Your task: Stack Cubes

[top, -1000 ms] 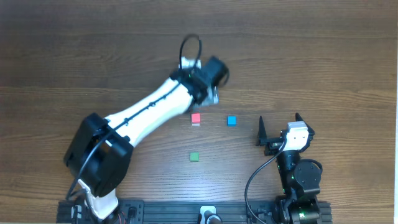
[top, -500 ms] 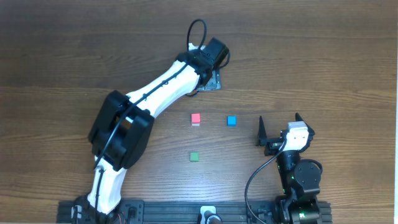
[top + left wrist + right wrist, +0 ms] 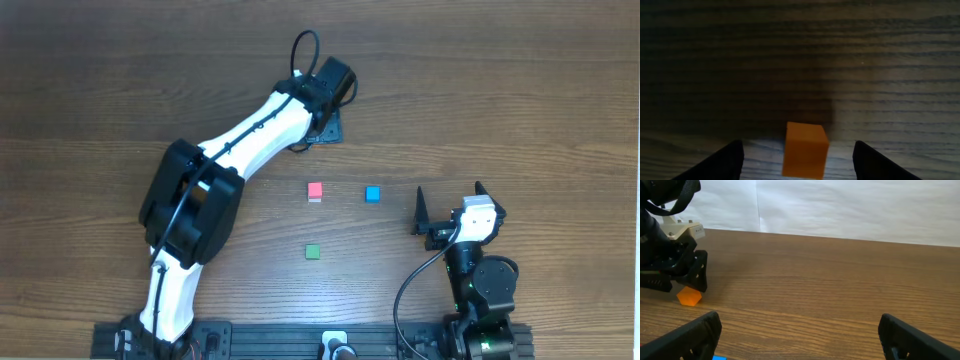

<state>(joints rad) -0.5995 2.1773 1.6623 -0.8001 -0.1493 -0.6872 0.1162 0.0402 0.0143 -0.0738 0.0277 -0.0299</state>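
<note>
An orange cube point(image 3: 806, 150) rests on the wooden table between the open fingers of my left gripper point(image 3: 800, 167), untouched. From above, that left gripper point(image 3: 324, 128) is at the far middle of the table. The right wrist view has the orange cube point(image 3: 689, 296) under the left gripper point(image 3: 694, 277). A pink cube point(image 3: 315, 190), a blue cube point(image 3: 372, 193) and a green cube point(image 3: 312, 252) lie apart mid-table. My right gripper point(image 3: 447, 207) stands open at the near right, holding nothing.
The left arm point(image 3: 250, 155) stretches diagonally from the near left across the table. A sliver of the blue cube point(image 3: 720, 357) lies just ahead of the right gripper point(image 3: 800, 345). A white wall point(image 3: 850, 205) backs the table's far edge.
The left arm has swung its gripper farther from the pink cube toward the far side of the table, and its elbow has shifted right. The right arm and the three cubes stayed put.
</note>
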